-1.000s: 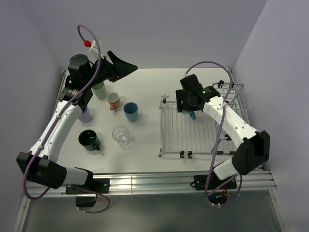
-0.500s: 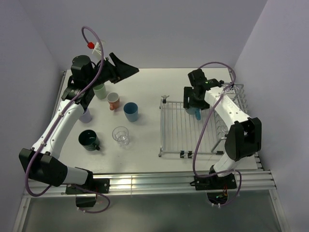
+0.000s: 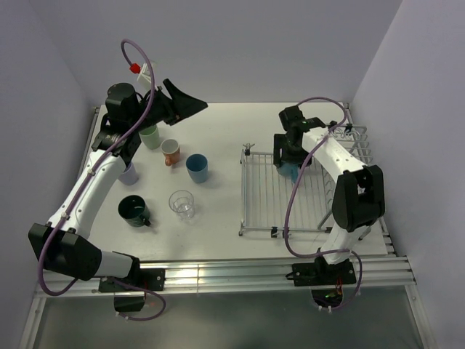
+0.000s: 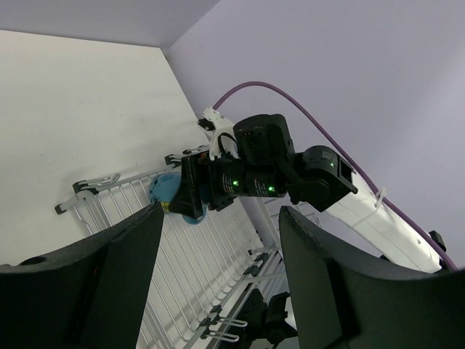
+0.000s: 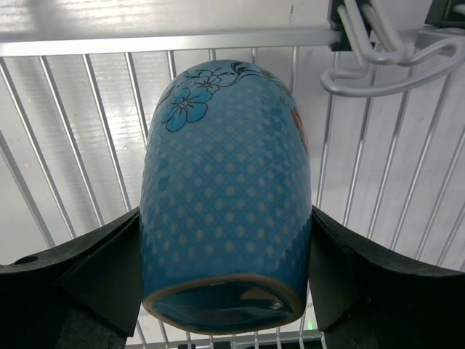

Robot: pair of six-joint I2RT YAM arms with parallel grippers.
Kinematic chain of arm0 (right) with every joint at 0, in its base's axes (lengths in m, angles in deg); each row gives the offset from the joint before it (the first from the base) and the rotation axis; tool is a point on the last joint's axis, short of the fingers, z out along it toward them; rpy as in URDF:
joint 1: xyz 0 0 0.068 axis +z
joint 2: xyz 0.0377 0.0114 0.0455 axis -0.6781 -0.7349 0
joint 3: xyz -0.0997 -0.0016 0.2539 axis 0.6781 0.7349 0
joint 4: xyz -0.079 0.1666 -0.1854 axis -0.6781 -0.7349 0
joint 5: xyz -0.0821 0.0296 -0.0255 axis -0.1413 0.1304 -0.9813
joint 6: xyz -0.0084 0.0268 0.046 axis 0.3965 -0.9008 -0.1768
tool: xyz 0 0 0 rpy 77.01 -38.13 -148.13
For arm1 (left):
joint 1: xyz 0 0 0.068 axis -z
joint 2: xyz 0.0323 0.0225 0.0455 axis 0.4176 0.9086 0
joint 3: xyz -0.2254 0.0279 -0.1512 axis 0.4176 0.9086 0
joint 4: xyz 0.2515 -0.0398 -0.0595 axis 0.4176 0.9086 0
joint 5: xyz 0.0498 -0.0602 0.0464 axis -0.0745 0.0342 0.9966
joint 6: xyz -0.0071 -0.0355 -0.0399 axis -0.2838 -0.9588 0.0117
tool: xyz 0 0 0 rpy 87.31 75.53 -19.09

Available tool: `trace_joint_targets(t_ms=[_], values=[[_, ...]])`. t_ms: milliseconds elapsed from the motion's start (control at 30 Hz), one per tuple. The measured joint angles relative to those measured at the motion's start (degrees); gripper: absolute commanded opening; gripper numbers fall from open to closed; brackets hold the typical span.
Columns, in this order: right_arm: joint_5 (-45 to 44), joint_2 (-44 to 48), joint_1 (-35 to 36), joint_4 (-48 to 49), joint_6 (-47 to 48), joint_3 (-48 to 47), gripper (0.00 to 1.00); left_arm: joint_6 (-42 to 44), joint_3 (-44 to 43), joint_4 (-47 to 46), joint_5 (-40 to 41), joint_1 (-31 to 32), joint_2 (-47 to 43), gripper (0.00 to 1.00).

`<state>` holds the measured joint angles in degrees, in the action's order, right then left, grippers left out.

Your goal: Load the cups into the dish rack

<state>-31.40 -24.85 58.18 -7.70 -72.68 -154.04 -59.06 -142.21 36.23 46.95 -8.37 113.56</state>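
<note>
Since the right end effector (image 5: pixel 225 280) has the blue patterned cup (image 5: pixel 225 196) pinched by its sides between both fingers, spread about as wide as the cup's body, the step in hand looks like setting it down near the middle of the dish rack's far side. To do that well, the cup should probably be lowered until the thin bars carry it, and the fingers parted only then; whether it touches the bars already cannot be told from these views. It hangs by the rack's far side, well away from the hooked wires on the near edge, so it is best kept close to that far side to leave room. The left end effector (image 4: pixel 221 247) is spread wide and holds nothing, raised over the far left of the desk (image 3: pixel 218 138), where six cups (image 3: pixel 197 167) wait.
</note>
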Motion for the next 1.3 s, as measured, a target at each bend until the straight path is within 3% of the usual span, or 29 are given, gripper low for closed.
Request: trace_joint_targets(t_ms=[67, 267, 400, 733, 900, 967, 1000, 1300], values=[[-0.46, -0.33, -0.13, 0.00, 0.00, -0.24, 0.10, 0.00, 0.00, 0.00, -0.02, 0.00, 0.00, 0.71], [-1.55, -1.64, -0.26, 0.26, -0.24, -1.20, 0.45, 0.02, 0.00, 0.00, 0.00, 0.00, 0.04, 0.71], [-2.08, -1.73, -0.26, 0.28, -0.39, -1.22, 0.58, 0.00, 0.02, -0.02, 0.00, 0.00, 0.35, 0.71], [-3.41, -1.73, -0.26, 0.20, -0.59, -1.22, 0.75, 0.00, 0.55, -0.09, 0.00, 0.00, 1.70, 0.71], [-3.74, -1.73, -0.26, 0.22, -0.61, -1.22, 0.79, 0.00, 0.94, 0.00, 0.00, 0.00, 2.01, 0.71], [-3.80, -1.73, -0.26, 0.22, -0.66, -1.22, 0.86, 0.00, 0.94, 0.00, 0.00, 0.00, 2.01, 0.71], [-3.89, -1.73, -0.26, 0.22, -0.63, -1.22, 0.99, 0.00, 0.94, -0.07, 0.00, 0.00, 2.01, 0.71], [-5.46, -1.51, -0.26, 0.15, -0.66, -1.64, 1.00, 0.02, 0.94, -0.04, 0.02, 0.00, 2.75, 0.71]])
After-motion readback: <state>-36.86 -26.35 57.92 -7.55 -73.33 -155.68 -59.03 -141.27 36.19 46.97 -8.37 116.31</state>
